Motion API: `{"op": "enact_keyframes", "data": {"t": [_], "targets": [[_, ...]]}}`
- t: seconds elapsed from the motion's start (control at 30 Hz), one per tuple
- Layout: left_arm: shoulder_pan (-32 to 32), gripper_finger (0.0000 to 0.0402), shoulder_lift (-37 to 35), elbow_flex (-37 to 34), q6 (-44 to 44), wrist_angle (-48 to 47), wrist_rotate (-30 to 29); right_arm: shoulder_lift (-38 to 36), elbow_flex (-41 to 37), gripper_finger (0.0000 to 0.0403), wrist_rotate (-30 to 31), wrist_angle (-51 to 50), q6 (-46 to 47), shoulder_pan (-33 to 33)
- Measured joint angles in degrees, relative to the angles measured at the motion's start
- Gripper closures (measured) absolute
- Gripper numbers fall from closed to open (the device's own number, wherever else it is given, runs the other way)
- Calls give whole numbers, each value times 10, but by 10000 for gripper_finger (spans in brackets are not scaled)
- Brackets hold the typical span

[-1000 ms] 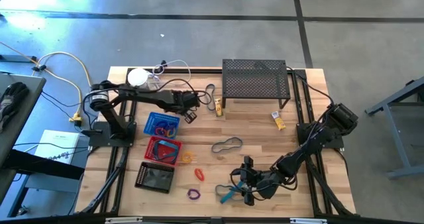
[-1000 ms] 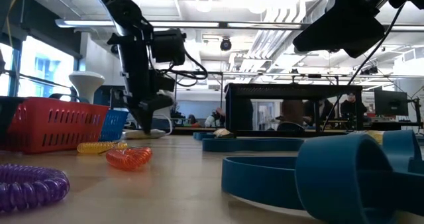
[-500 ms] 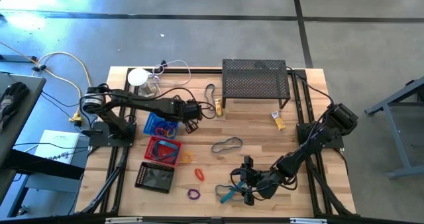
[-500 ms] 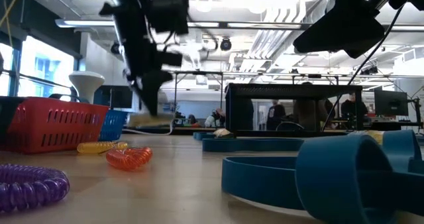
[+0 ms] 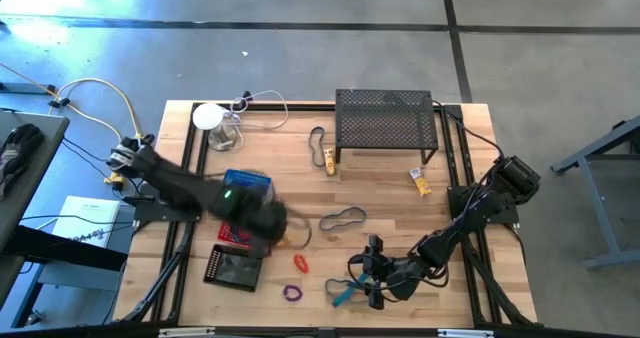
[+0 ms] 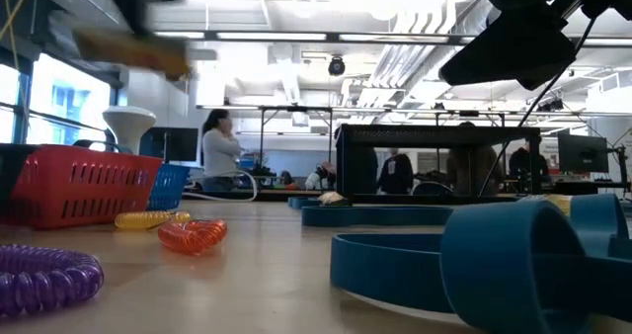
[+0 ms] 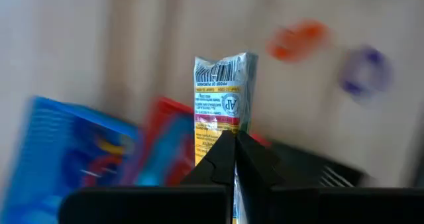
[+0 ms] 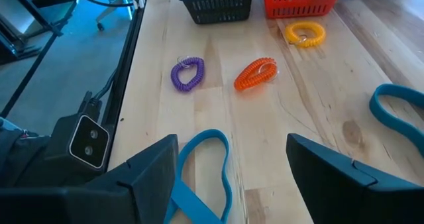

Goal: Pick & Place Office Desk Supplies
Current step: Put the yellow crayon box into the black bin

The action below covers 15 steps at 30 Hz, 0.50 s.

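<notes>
Grey concrete floor (image 5: pixel 330 38) with dark seam lines, light wooden table (image 5: pixel 380 193), open-plan hall with white ceiling (image 6: pixel 296 8) and strip lights, bright window (image 6: pixel 54 112), person (image 6: pixel 217 151) standing, monitor (image 6: pixel 578 154) on far desk

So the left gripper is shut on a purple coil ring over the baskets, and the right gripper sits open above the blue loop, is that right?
Not quite. The left gripper is shut on a yellow-and-white tube, not a purple ring; the left wrist view shows it. The purple ring lies on the table. The rest holds: right gripper open above the blue loop.
</notes>
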Motion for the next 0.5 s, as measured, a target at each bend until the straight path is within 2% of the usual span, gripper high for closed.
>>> {"op": "enact_keyframes", "data": {"t": [0.1,0.2,0.4,0.5], "targets": [[-79,401,0,3,-16,-8,29,0,0,133,0,0,8,0],[-145,401,0,2,-56,-18,28,0,0,133,0,0,8,0],[-234,402,0,-3,-127,-13,-44,0,0,133,9,1,6,0],[-259,401,0,-23,-137,14,-57,0,0,133,20,2,-3,0]]}}
